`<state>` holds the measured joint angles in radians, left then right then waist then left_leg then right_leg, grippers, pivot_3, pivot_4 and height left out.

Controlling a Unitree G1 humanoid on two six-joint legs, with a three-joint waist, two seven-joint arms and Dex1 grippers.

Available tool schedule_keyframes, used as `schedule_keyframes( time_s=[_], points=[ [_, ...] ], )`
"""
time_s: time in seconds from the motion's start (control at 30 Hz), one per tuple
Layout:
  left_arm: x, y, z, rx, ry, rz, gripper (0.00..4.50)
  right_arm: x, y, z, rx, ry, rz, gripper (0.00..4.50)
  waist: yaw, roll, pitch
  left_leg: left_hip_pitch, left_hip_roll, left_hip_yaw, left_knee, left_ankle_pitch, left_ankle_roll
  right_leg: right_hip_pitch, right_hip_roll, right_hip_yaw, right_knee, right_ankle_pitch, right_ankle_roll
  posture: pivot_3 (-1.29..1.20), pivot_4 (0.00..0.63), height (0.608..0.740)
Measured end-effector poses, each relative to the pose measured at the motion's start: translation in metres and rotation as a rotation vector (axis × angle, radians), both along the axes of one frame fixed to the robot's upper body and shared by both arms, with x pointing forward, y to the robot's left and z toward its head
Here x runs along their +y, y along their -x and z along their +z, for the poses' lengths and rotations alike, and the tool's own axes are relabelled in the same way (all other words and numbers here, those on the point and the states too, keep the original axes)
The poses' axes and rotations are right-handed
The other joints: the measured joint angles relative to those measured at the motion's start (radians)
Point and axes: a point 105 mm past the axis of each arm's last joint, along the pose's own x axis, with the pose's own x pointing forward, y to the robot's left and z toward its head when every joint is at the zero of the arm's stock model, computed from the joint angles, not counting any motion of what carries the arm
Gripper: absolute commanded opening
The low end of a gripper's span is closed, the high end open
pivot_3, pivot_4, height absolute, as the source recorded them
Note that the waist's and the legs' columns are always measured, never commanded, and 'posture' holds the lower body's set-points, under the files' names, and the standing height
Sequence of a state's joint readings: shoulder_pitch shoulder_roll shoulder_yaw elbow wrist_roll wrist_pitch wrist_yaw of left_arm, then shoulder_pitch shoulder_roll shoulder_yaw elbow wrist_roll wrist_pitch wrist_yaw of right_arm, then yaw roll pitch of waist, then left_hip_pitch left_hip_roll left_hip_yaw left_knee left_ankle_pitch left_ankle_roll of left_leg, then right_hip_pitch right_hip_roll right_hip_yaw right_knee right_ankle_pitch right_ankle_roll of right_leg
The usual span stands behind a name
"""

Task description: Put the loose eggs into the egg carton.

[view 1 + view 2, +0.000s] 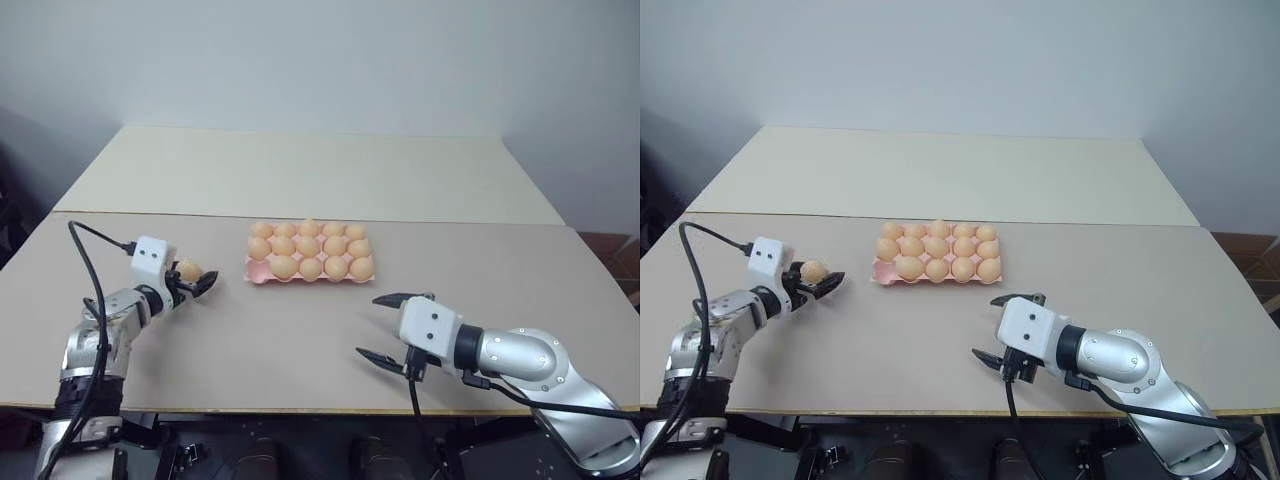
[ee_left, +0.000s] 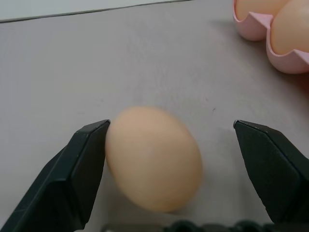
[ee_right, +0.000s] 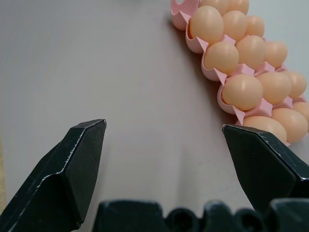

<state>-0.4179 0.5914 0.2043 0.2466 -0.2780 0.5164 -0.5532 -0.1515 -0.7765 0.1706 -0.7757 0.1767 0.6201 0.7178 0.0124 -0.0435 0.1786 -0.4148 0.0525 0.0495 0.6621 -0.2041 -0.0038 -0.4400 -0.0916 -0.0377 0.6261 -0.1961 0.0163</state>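
I see a broad pale beige surface [image 1: 300,340] filling the lower half of the head view, its front edge running along the bottom of the frame. Behind it a second, lighter cream surface [image 1: 310,170] butts up against it, with the seam crossing the frame just above the middle. A plain white wall [image 1: 320,60] closes the room across the top, and a dark corner sits at the left edge.

The egg carton [image 1: 257,270] lies flat just above the centre of the frame, on the beige surface close to the seam. It is pale pink and nearly full of tan-orange eggs; the cup at its lower left corner looks bare.

My left gripper [image 1: 194,281] is at the left of the frame, level with the carton and well apart from it. Its fingers are spread wide around one loose egg [image 2: 153,158]. In the left wrist view the egg touches one finger [image 2: 77,169] and a clear gap separates it from the other, so it is not clamped. The egg rests on the surface.

My right gripper [image 1: 385,327] is at the lower right of centre, below the carton, its fingers released and spread wide with nothing between them.
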Motion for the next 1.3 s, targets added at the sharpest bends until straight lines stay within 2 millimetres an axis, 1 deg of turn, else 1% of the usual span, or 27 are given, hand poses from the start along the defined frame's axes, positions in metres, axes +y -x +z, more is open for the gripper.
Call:
schedule_keyframes(
  time_s=[0.03,0.07,0.13,0.2,0.3,0.47,0.5,0.57,0.7,0.77,0.87,0.9,0.97,1.13,1.3],
  points=[
    [0.000,-0.002,-0.001,0.001,0.007,0.005,4.45,0.000,0.000,0.000,-0.002,-0.002,0.001,4.50,0.000,0.000,0.000,0.000,0.000,0.000,0.000,0.000,0.000,0.000,0.000,0.000,0.000,0.000,0.000,0.00,0.150,0.740],
    [-0.001,-0.004,-0.001,-0.002,0.010,0.009,4.05,0.001,0.000,0.000,-0.002,-0.003,0.002,4.50,0.000,0.000,0.000,0.000,0.000,0.000,0.000,0.000,0.000,0.000,0.000,0.000,0.000,0.000,0.000,0.00,0.150,0.740],
    [0.001,-0.007,-0.003,0.005,0.013,0.024,3.56,0.001,0.000,0.001,-0.004,-0.002,0.004,4.50,0.000,0.000,0.000,0.000,0.000,0.000,0.000,0.000,0.000,0.000,0.000,0.000,0.000,0.000,0.000,0.00,0.150,0.740],
    [0.003,-0.009,-0.002,0.003,0.012,0.030,2.87,0.001,-0.001,0.001,-0.007,-0.001,0.003,4.50,-0.001,0.000,0.000,0.000,0.000,0.000,0.000,0.000,0.000,0.000,0.000,0.000,0.000,0.000,0.000,0.00,0.150,0.740],
    [0.003,-0.011,-0.002,0.000,0.002,0.031,1.97,0.001,-0.001,0.001,-0.010,0.003,0.000,4.50,0.000,0.000,0.000,0.000,0.000,0.000,0.000,0.000,0.000,0.000,0.000,0.000,0.000,0.000,0.000,0.00,0.150,0.740],
    [-0.001,-0.012,-0.003,-0.011,-0.007,0.020,1.97,0.000,-0.001,0.001,-0.013,0.008,-0.006,4.50,0.000,0.000,0.000,0.000,0.000,0.000,0.000,0.000,0.000,0.000,0.000,0.000,0.000,0.000,0.000,0.00,0.150,0.740],
    [-0.004,-0.012,-0.003,-0.015,0.000,0.009,1.97,0.000,-0.001,0.000,-0.012,0.008,-0.007,4.50,0.000,0.000,0.000,0.000,0.000,0.000,0.000,0.000,0.000,0.000,0.000,0.000,0.000,0.000,0.000,0.00,0.150,0.740],
    [-0.017,-0.013,0.002,-0.039,0.044,-0.034,1.97,0.000,-0.001,0.000,-0.011,0.007,-0.007,4.50,0.002,0.000,0.000,0.000,0.000,0.000,0.000,0.000,0.000,0.000,0.000,0.000,0.000,0.000,0.000,0.00,0.150,0.740],
    [-0.043,-0.012,0.023,-0.127,0.109,-0.142,1.97,0.001,-0.002,-0.001,-0.018,0.007,-0.016,4.50,0.000,0.000,0.000,0.000,0.000,0.000,0.000,0.000,0.000,0.000,0.000,0.000,0.000,0.000,0.000,0.00,0.150,0.740],
    [-0.060,-0.012,0.040,-0.182,0.177,-0.220,1.97,0.001,-0.003,0.000,-0.027,0.000,-0.025,4.50,0.001,0.000,0.000,0.000,0.000,0.000,0.000,0.000,0.000,0.001,0.000,0.000,0.000,0.000,0.000,0.00,0.150,0.740],
    [-0.077,-0.012,0.055,-0.224,0.230,-0.305,1.97,0.002,-0.004,0.000,-0.034,-0.014,-0.039,4.50,0.000,-0.001,0.000,0.000,-0.001,-0.001,0.000,0.000,0.000,0.001,0.000,0.000,0.000,0.000,0.000,0.00,0.150,0.740],
    [-0.080,-0.012,0.057,-0.228,0.233,-0.323,1.97,0.001,-0.004,-0.001,-0.035,-0.013,-0.048,4.50,0.000,-0.001,0.000,0.000,-0.001,-0.001,0.000,0.000,0.000,0.001,0.000,0.000,0.000,0.000,0.000,0.00,0.150,0.740],
    [-0.088,-0.013,0.056,-0.215,0.233,-0.359,1.97,-0.001,-0.004,-0.004,-0.033,-0.006,-0.065,4.50,-0.001,-0.001,0.000,0.000,-0.001,0.000,0.000,0.000,0.000,0.001,0.000,0.000,0.000,0.000,0.000,0.00,0.150,0.740],
    [-0.108,-0.012,0.040,-0.144,0.213,-0.466,1.97,-0.003,-0.005,-0.009,-0.042,-0.003,-0.103,4.50,-0.001,-0.001,0.000,0.000,-0.001,-0.001,0.000,0.000,0.000,0.001,0.000,0.000,0.000,0.000,0.000,0.00,0.150,0.740],
    [-0.111,-0.012,0.041,-0.137,0.193,-0.506,1.97,0.001,-0.001,-0.009,-0.051,-0.007,-0.098,4.50,-0.001,-0.001,0.000,0.000,-0.001,-0.001,0.000,0.000,0.000,0.001,0.000,0.000,0.000,0.000,0.001,0.00,0.150,0.740]
  ],
)
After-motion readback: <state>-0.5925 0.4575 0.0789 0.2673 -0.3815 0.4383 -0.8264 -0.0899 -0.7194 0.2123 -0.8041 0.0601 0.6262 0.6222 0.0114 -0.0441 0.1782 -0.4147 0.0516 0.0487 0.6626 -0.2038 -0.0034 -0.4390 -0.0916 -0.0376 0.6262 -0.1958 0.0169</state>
